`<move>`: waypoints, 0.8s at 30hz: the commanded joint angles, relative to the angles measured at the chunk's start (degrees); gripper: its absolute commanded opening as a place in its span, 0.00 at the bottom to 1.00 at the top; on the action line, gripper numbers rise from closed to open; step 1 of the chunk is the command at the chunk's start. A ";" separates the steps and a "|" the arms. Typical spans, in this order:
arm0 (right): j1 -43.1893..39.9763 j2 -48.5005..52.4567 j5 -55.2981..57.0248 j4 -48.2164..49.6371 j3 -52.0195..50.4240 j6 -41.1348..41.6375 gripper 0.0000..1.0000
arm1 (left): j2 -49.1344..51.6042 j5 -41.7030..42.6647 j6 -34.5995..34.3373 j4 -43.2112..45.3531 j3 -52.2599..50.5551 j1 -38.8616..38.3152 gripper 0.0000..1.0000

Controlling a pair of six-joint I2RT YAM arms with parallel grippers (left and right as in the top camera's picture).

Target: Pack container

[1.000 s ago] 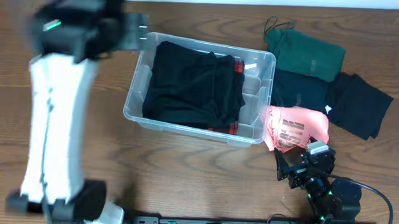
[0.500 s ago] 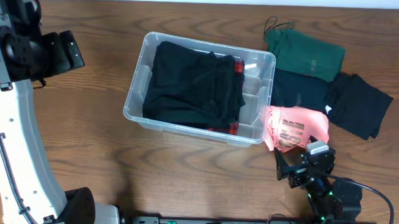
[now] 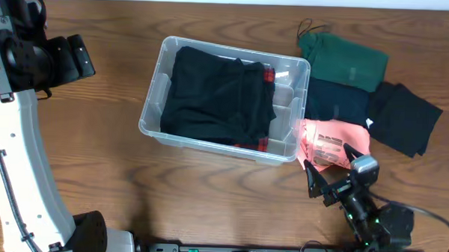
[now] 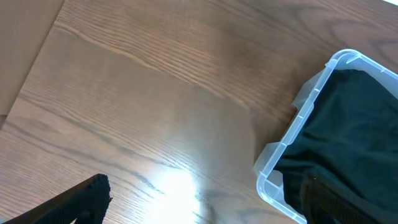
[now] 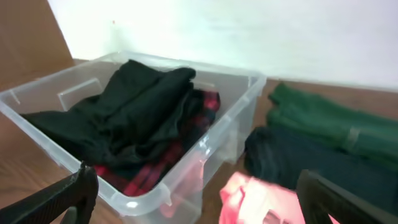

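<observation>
The clear plastic container (image 3: 157,86) sits mid-table and holds black clothing (image 3: 218,92) over a red plaid piece (image 3: 269,74). It also shows in the right wrist view (image 5: 37,93) and in the left wrist view (image 4: 292,134). My right gripper (image 3: 329,167) is open and empty, just in front of the pink garment (image 3: 336,137), which also shows in the right wrist view (image 5: 255,196). My left gripper (image 3: 77,57) is open and empty, raised left of the container. The container's label is hidden.
A green folded garment (image 3: 343,55), a dark navy one (image 3: 338,100) and a black one (image 3: 404,117) lie right of the container. The left arm's white link (image 3: 13,171) stands at the left edge. A pale wall lies behind the table.
The left arm swung back away from the container to the left and now holds still. The right gripper moved forward toward the pink garment.
</observation>
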 commanded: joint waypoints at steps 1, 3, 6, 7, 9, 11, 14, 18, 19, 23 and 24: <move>-0.28 6.23 2.27 -0.13 4.66 4.02 0.99 | -0.44 -0.48 -0.31 -0.22 -0.50 0.24 0.98; -0.28 12.15 3.50 -0.24 8.26 3.96 0.99 | -0.44 -0.48 -0.31 -0.22 -0.50 0.24 0.98; -0.28 22.77 4.50 -0.50 15.56 2.40 0.99 | -0.44 -0.48 -0.31 -0.22 -0.50 0.24 0.98; -0.28 27.06 4.48 -1.25 19.04 1.73 0.99 | -0.44 -0.48 -0.31 -0.22 -0.50 0.24 0.98; -0.28 35.21 4.46 -4.20 26.86 0.63 0.99 | -0.44 -0.48 -0.31 -0.22 -0.50 0.24 0.98; -0.26 43.21 3.56 -9.07 35.91 -1.03 0.99 | -0.44 -0.48 -0.31 -0.22 -0.50 0.24 0.98; -0.26 53.99 -3.72 -18.45 50.16 -1.62 0.99 | -0.44 -0.48 -0.31 -0.22 -0.50 0.24 0.98; -0.26 63.41 -13.18 -27.10 60.87 -1.16 0.99 | -0.44 -0.48 -0.31 -0.22 -0.50 0.24 0.98; -0.26 65.29 -13.62 -27.47 62.25 -1.16 0.99 | -0.44 -0.48 -0.31 -0.22 -0.50 0.24 0.98; -0.26 71.10 -9.79 -29.20 65.51 1.73 0.99 | -0.44 -0.48 -0.31 -0.22 -0.50 0.24 0.98; -0.26 72.50 -7.41 -30.32 66.16 2.80 0.99 | -0.44 -0.48 -0.31 -0.22 -0.50 0.24 0.98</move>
